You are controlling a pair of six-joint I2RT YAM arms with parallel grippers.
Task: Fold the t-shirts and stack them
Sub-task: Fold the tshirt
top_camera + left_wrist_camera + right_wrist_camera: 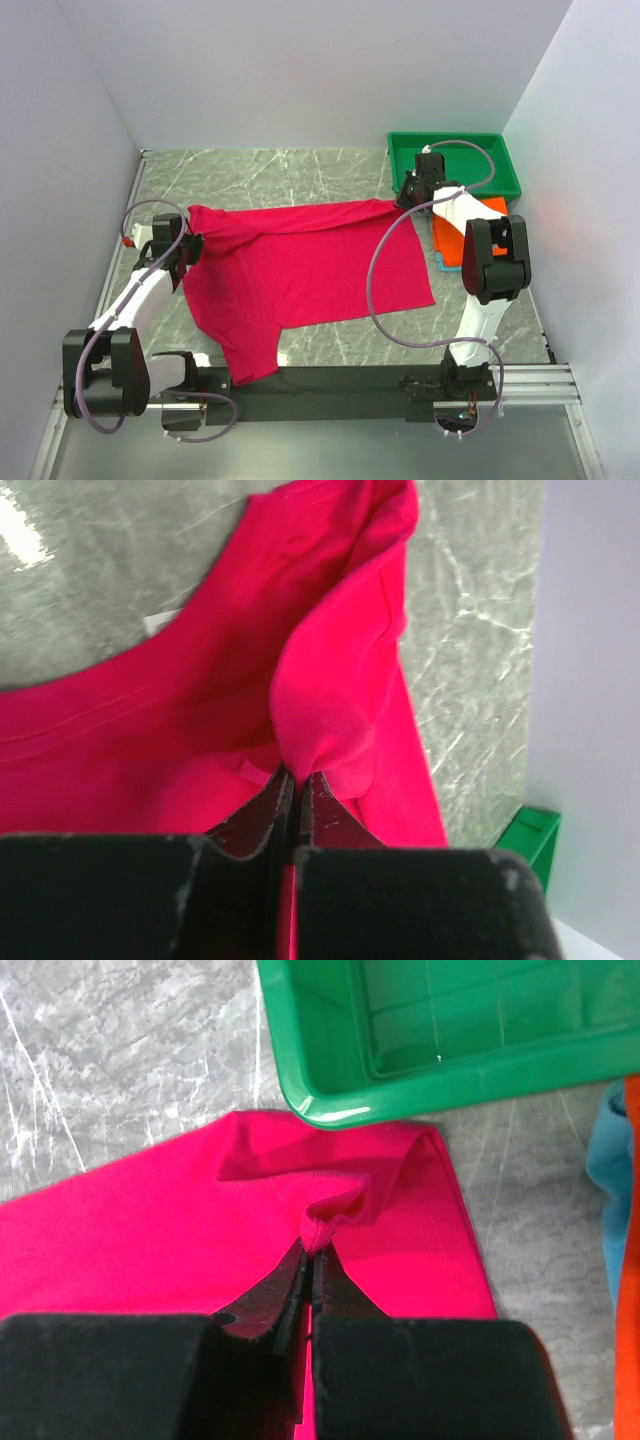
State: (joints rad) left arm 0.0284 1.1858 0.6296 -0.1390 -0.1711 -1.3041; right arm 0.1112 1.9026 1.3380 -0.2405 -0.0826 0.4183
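Note:
The crimson-pink t-shirt (300, 270) lies spread across the middle of the table, one sleeve hanging toward the near edge. My left gripper (188, 243) is shut on a pinch of its left edge near the collar (330, 720). My right gripper (407, 198) is shut on a bunched fold at its far right corner (330, 1215), just in front of the tray. The orange t-shirt (452, 238) lies folded on top of the teal one (441, 262) at the right, mostly hidden behind my right arm.
A green plastic tray (505, 165) stands at the back right corner; its near rim (400, 1090) is close to my right gripper. Walls enclose the table on the left, back and right. Marble tabletop (260, 175) shows behind the shirt.

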